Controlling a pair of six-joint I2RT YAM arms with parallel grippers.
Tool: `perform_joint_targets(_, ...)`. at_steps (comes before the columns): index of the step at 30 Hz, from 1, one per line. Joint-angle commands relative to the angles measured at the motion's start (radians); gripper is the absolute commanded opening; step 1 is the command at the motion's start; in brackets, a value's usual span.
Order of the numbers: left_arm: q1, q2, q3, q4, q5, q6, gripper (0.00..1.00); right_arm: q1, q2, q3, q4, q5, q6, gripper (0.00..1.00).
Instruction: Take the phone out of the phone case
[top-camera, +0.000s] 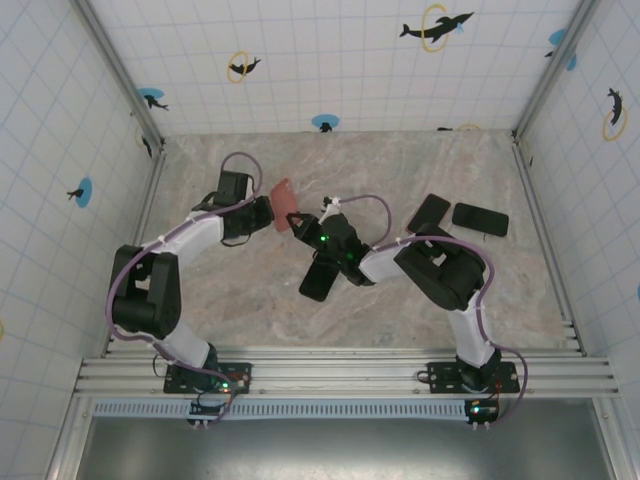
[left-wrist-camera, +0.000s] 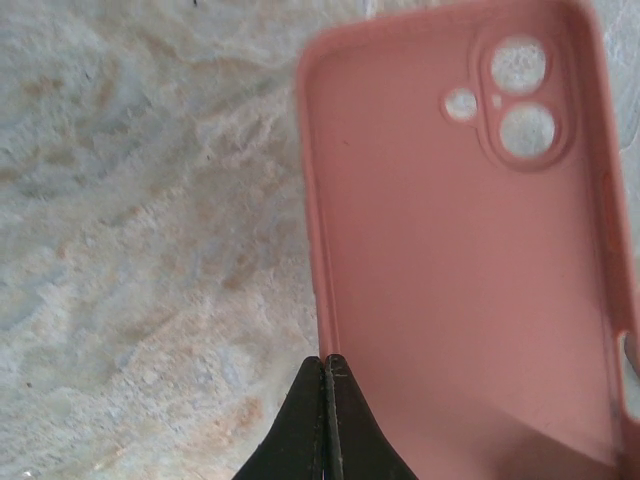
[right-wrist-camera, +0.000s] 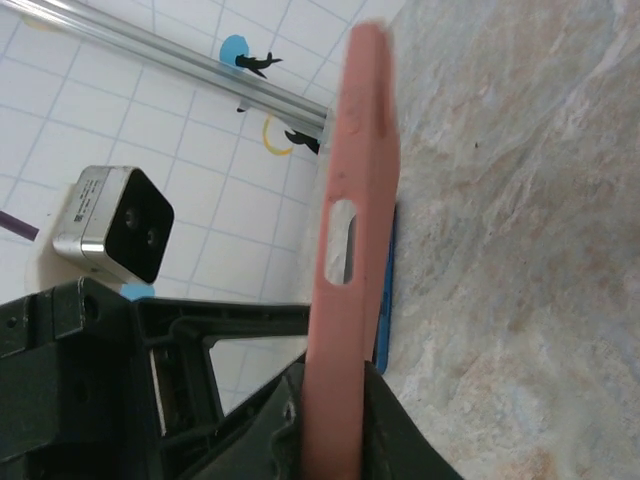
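Pinching hard, the left gripper (left-wrist-camera: 325, 365) has its two black fingers (left-wrist-camera: 305, 435) pressed flat together on the long side wall of the pink phone case (left-wrist-camera: 450, 280), down near one end. And look inside that case: bare pink lining, with pale table showing straight through the camera holes (left-wrist-camera: 520, 100). It's empty!

Over to the right gripper (right-wrist-camera: 335, 430). The case runs edge-on right between its fingers, both dark tips snug against the pink faces, so it's gripped from that side too. A side slot (right-wrist-camera: 340, 240) in the rim faces the right wrist camera.

From above, the case is up off the table (top-camera: 230, 310), tilted and held between the two grippers. The left arm reaches in from the left, and the right arm comes from the right with its wrist bent across the middle.

And the phone (top-camera: 320, 278)? It's dark, lying flat on the marbled table just beside and partly under the right wrist, apart from the case. Well off to the right, a tilted dark phone (top-camera: 428, 213) and a level dark phone (top-camera: 480, 218) lie just beside each other.
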Motion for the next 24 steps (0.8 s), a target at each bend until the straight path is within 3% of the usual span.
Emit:
perform_joint_targets(1, 0.003, 0.023, 0.056, -0.065, -0.063, 0.070, 0.00, -0.002, -0.012, -0.010, 0.062, -0.009, -0.025, 0.25)
perform_joint_targets(14, 0.012, 0.096, 0.139, -0.172, -0.253, 0.234, 0.00, -0.036, -0.057, -0.054, -0.007, -0.029, -0.095, 0.50)
perform_joint_targets(24, 0.030, 0.202, 0.170, -0.158, -0.413, 0.293, 0.00, -0.076, -0.103, -0.113, -0.028, -0.024, -0.124, 0.55)
